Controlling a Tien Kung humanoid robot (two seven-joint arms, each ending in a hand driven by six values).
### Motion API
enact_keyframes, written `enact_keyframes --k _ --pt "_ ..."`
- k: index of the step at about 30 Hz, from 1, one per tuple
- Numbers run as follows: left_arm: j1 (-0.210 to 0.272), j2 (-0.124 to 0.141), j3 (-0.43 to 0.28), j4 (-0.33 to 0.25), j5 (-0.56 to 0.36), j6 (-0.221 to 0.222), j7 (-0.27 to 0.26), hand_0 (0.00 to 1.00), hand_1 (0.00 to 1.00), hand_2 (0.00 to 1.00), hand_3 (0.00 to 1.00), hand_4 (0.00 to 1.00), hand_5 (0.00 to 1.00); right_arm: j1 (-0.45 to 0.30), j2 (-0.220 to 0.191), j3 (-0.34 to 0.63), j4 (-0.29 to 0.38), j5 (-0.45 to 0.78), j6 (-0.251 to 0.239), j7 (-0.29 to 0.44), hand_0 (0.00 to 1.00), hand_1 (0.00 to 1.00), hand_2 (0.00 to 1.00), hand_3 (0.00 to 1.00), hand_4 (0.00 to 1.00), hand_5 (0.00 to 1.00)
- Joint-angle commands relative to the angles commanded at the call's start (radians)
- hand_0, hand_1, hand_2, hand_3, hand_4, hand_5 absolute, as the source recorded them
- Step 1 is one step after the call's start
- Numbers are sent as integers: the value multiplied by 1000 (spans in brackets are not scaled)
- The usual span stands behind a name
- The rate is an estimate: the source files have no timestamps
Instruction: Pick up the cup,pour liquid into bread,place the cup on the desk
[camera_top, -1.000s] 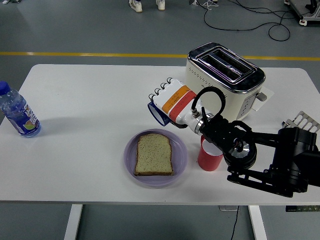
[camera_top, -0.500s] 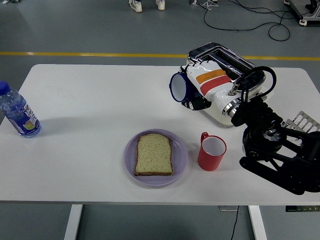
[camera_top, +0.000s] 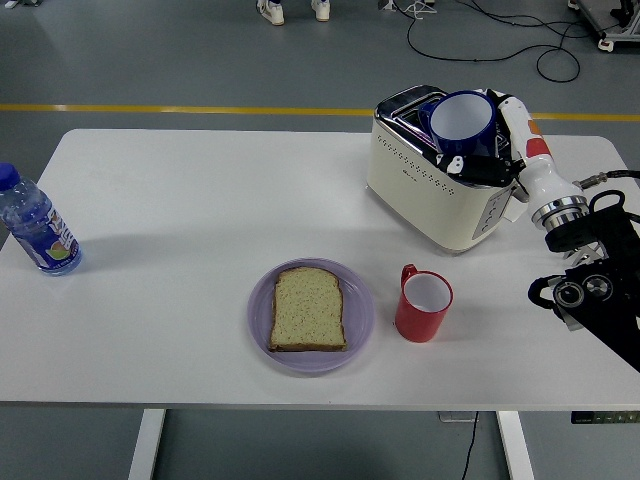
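- The right hand (camera_top: 490, 150) holds a blue cup (camera_top: 461, 123) with a white inside, its fingers wrapped around the cup's body.
- One second back, that cup was tipped mouth-down to the left, just above the far right rim of the purple plate (camera_top: 311, 315). Half a second back it had swung up and away, in front of the toaster (camera_top: 440, 180). Now it sits higher and farther right, over the toaster's top, with its mouth turned toward the camera and roughly upward.
- I read that as the pour being over: the cup has been righted and carried off the bread (camera_top: 309, 309), and the arm has pulled back toward the right edge of the bench (camera_top: 180, 200).
- The bread lies flat in the middle of the plate. Whether any liquid landed on it I cannot tell; the slice looks the same in all three views, and no stream shows.
- A red mug (camera_top: 422, 304) stands upright just right of the plate, untouched throughout, its position unchanged.
- A water bottle (camera_top: 35, 225) stands at the far left of the bench, well apart from everything else.
- The left arm is out of view.
- What remains, by my judgement, is setting the blue cup down on the bench. Free surface lies left of the toaster and in front of it; the hand will need to clear the toaster and avoid knocking the red mug on the way down.
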Motion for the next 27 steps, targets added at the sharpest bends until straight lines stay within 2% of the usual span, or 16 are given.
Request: enact_keyframes --k 4,9,13,16,20,27 --pt "-3 0 -5 0 3 0 -1 646 643 638 528 295 762 -62 -4 84 3 169 17 78 485 417 556 548 574 2" --pt "-3 0 -5 0 3 0 0 646 642 638 528 295 763 -133 -2 164 -7 363 15 146 483 423 560 549 572 2" --pt "-3 0 -2 0 3 -1 1 646 642 638 528 295 763 -184 5 204 -30 381 8 204 483 423 560 549 572 2" --pt "-4 0 -1 0 3 -1 1 646 642 638 528 296 765 -215 20 230 -51 352 -1 250 483 419 554 549 570 2" --pt "-6 0 -2 0 4 -1 0 646 642 638 528 296 765 -263 58 282 -93 306 -3 337 483 419 554 549 570 2" --pt "-9 0 -6 -1 8 -1 -1 646 642 639 528 296 765 -312 99 314 -173 271 -24 428 486 409 545 541 579 2"
